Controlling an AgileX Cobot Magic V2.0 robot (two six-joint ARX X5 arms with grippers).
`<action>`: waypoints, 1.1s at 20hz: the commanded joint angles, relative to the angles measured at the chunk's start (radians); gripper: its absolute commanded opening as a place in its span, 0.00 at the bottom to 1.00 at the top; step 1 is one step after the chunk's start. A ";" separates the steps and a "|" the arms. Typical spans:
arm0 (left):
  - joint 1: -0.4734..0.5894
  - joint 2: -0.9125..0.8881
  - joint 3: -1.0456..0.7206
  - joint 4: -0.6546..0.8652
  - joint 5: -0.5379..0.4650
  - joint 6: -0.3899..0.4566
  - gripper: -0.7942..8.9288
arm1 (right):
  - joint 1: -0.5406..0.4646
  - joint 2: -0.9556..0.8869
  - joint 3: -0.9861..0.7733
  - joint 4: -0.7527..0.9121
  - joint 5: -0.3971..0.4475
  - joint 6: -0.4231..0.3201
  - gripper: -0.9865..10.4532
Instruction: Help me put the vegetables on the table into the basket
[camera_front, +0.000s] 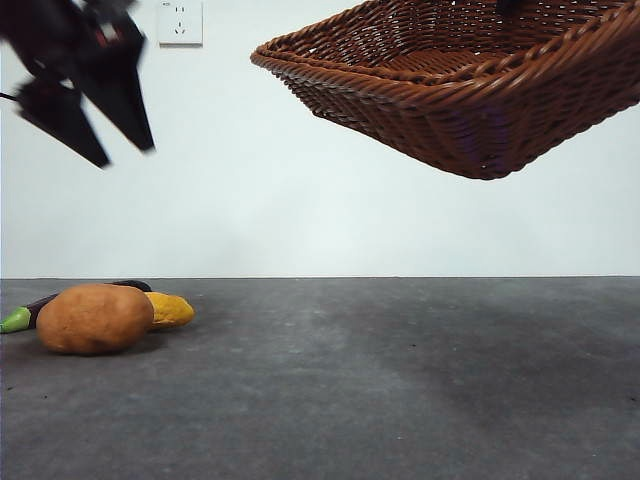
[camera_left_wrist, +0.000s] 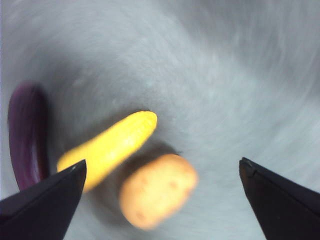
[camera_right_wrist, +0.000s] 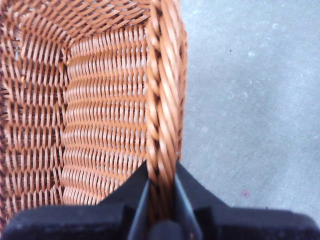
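A tan potato (camera_front: 94, 318) lies on the grey table (camera_front: 380, 390) at the left, with a yellow corn cob (camera_front: 170, 309) and a dark purple eggplant (camera_front: 30, 312) close behind it. My left gripper (camera_front: 105, 135) hangs open high above them; its wrist view shows the potato (camera_left_wrist: 157, 190), the corn cob (camera_left_wrist: 112, 145) and the eggplant (camera_left_wrist: 27, 132) below. The brown wicker basket (camera_front: 470, 95) is held tilted in the air at the upper right. My right gripper (camera_right_wrist: 161, 192) is shut on the basket's braided rim (camera_right_wrist: 165, 100).
A white wall socket (camera_front: 180, 22) sits on the back wall at the upper left. The table's far edge meets the white wall behind the vegetables.
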 joint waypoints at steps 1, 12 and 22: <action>-0.063 0.074 0.002 0.055 -0.111 0.204 0.70 | 0.001 -0.011 0.000 0.015 -0.010 0.001 0.08; -0.100 0.341 0.004 0.214 -0.175 0.280 0.70 | 0.001 -0.011 0.000 0.010 -0.072 -0.018 0.08; -0.067 0.404 0.007 0.289 -0.204 0.278 0.69 | 0.001 -0.011 0.000 0.009 -0.078 -0.018 0.08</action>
